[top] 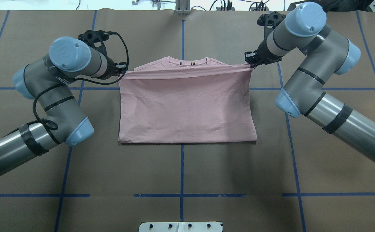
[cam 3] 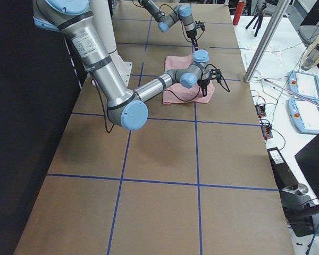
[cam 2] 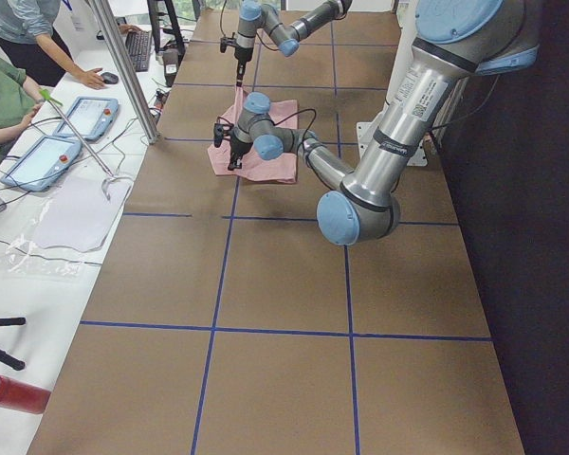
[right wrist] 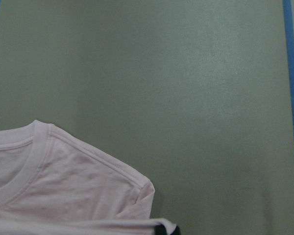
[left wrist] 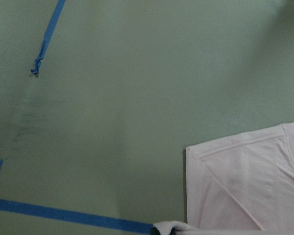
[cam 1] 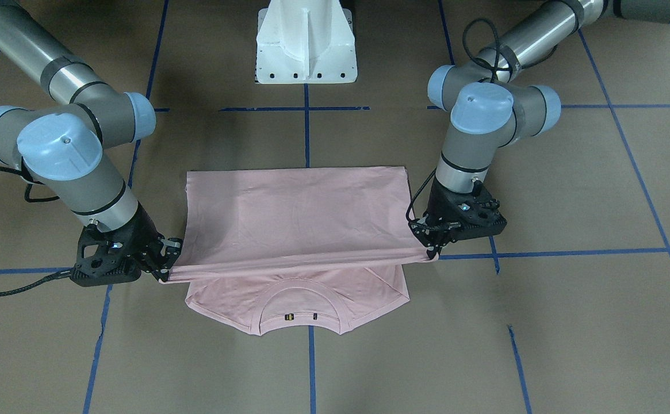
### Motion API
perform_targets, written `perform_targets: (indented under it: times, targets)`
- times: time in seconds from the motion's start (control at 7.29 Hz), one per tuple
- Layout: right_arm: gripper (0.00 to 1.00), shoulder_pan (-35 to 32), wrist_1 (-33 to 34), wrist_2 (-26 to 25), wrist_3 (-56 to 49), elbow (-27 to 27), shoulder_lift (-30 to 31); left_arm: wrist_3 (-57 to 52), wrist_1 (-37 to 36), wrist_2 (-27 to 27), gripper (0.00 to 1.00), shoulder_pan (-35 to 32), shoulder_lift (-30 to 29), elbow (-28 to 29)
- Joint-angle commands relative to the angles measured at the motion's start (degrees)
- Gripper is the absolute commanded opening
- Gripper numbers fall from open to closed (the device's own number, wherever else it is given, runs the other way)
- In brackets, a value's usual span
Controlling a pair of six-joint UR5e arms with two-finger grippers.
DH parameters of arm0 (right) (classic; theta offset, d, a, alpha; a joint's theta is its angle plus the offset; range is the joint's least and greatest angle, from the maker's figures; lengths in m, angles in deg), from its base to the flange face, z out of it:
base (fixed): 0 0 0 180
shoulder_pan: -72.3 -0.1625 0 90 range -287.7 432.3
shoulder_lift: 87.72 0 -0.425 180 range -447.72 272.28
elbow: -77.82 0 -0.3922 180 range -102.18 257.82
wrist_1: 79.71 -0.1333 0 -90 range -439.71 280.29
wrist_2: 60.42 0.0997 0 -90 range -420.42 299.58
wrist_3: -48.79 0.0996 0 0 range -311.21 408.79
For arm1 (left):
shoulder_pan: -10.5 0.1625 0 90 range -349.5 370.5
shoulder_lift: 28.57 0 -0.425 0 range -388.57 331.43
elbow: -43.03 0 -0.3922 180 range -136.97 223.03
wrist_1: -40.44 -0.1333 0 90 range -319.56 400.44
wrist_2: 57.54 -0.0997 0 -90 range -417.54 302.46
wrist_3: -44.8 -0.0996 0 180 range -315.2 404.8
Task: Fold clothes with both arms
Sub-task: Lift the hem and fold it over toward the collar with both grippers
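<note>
Though buried at the fingertips in bunched cloth, clamped narrow on fabric at both ends: left gripper on one corner of the lifted edge, right gripper on the other. Exact gap between the jaws not readable in any view. From both wrist cameras, fingers cut off at the bottom of the frame, with only a scrap of pinched cloth showing.

Counted: two grippers, two arms, one T-shirt, one white pedestal.

Pulled taut between the grippers as a straight raised band, running across the shirt just short of the collar. Doubled over on itself, plain pink side up, with the fold line lying flat on the brown table on the pedestal's side. Collar and shoulders bare beyond the band, on the side away from the robot; lower layer mostly hidden under the upper one. Placed mid-table between the arms, across a blue tape line.

In the side views, too small for jaw detail. Beside the table's far edge, partly cropped: a person in green and a second person.
</note>
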Motion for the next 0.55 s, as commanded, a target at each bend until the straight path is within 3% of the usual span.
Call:
perform_targets:
  times: [0.0, 0.41]
  targets:
    - [0.0, -0.1, 0.0, 0.0, 0.0, -2.0, -1.6, 0.2, 1.9, -0.1, 0.0, -0.9, -2.3, 4.6]
    - [0.0, 0.0, 0.0, -0.8, 0.0, -5.1, -3.9, 0.8, 2.0, -0.1, 0.0, -1.0, -5.2, 7.4]
